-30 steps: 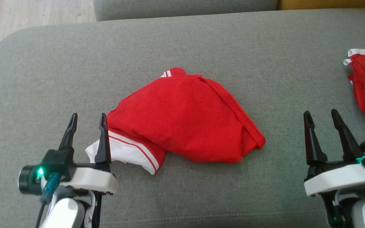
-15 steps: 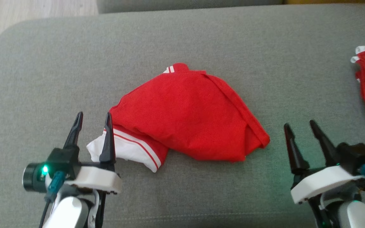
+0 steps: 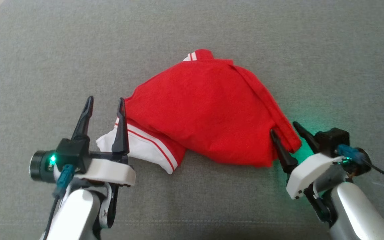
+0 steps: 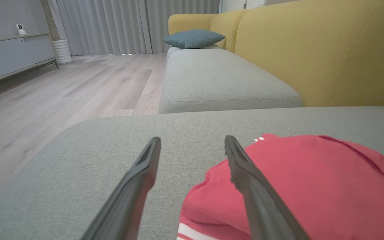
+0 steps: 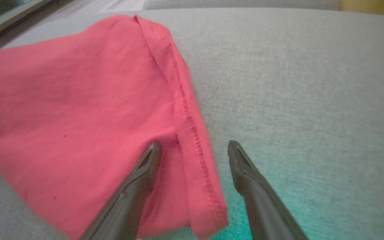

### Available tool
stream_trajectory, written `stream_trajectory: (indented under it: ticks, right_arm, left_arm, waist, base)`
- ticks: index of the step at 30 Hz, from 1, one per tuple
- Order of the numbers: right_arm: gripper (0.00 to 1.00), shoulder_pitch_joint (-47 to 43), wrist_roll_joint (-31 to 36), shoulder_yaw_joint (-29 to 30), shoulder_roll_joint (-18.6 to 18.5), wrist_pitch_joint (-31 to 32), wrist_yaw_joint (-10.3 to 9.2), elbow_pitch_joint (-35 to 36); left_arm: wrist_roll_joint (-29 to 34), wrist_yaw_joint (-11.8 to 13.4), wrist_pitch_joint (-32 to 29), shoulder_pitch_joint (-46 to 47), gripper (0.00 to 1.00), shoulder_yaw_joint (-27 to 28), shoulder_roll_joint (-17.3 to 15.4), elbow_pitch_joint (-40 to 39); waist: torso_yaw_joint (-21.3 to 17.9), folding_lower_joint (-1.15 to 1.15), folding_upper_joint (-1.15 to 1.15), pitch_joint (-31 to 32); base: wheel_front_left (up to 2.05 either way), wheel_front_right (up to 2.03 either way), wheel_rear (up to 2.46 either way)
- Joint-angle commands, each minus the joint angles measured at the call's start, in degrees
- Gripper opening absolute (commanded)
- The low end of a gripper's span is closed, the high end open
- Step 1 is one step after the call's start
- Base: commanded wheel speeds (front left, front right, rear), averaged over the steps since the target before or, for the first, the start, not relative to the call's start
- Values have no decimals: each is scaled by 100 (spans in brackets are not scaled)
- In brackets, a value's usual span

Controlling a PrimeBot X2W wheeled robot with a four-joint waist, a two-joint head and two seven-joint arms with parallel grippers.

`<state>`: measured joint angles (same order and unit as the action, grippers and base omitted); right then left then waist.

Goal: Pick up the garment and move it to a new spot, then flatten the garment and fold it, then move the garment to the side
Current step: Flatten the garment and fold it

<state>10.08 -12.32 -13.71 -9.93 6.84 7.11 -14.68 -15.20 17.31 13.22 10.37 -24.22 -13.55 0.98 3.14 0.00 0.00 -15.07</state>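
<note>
Right gripper (image 3: 283,127) has come in from the right since a second ago and now sits at the lower right corner of the garment (image 3: 205,110); before, it stood well clear of the cloth. Head camera has also dipped and shifted, so the whole frame moved; garment itself lies as before. Left gripper (image 3: 106,99) keeps about the same spot against the cloth's left edge.

Garment: red, crumpled heap with a white striped sleeve (image 3: 145,150) sticking out lower left, lying mid grey sofa cushion (image 3: 45,50).

Right gripper: jaws spread wide, nothing held. In the right wrist view (image 5: 194,144) one finger lies over the red cloth (image 5: 78,100), the other over bare cushion, with the stitched hem (image 5: 192,133) between them. Can't tell if the tips press down. Green glow on the cushion beside it.

Left gripper: jaws wide apart, empty. In the left wrist view (image 4: 192,139) the inner finger overlaps the garment's (image 4: 312,180) left edge above the white sleeve, and the outer finger is over bare cushion. Contact unclear.

Behind: yellow sofa back (image 4: 312,50), blue pillow (image 4: 193,37), wood floor (image 4: 62,86).
</note>
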Motion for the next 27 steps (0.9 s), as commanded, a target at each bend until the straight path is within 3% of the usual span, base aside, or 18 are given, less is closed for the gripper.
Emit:
stream_trajectory:
  ticks: [1,2,3,7,11,18,27]
  right_arm:
    - [95,139,-74,-181,-80,-28,37,78]
    - [71,204,-137,-231,-103,-7,37,-24]
    - [0,257,-197,-273,-129,42,37,-118]
    - [0,390,-534,-412,-250,-67,37,-136]
    - [0,397,-776,-420,-415,-313,37,271]
    - [0,402,-961,-120,-624,-490,37,1555]
    - [0,514,-915,276,-736,-157,37,3108]
  left_arm:
    - [51,-16,55,269,100,170,-43,-140]
    - [49,-20,63,285,100,167,-33,-124]
    - [47,-22,71,297,100,167,-26,-110]
    - [45,-19,99,323,100,176,-13,-77]
    - [39,1,119,324,100,208,-12,-55]
    - [34,10,142,322,100,213,-7,-36]
    - [37,6,157,347,100,197,6,-40]
  waist:
    - [35,0,0,-32]
    - [46,0,0,-46]
    - [52,0,0,-53]
    - [58,0,0,-85]
    - [12,0,0,-78]
    - [-124,0,0,-37]
    - [-172,0,0,-53]
  base:
    - [0,0,0]
    - [0,0,0]
    - [0,0,0]
    - [0,0,0]
    - [0,0,0]
    - [0,0,0]
    - [0,0,0]
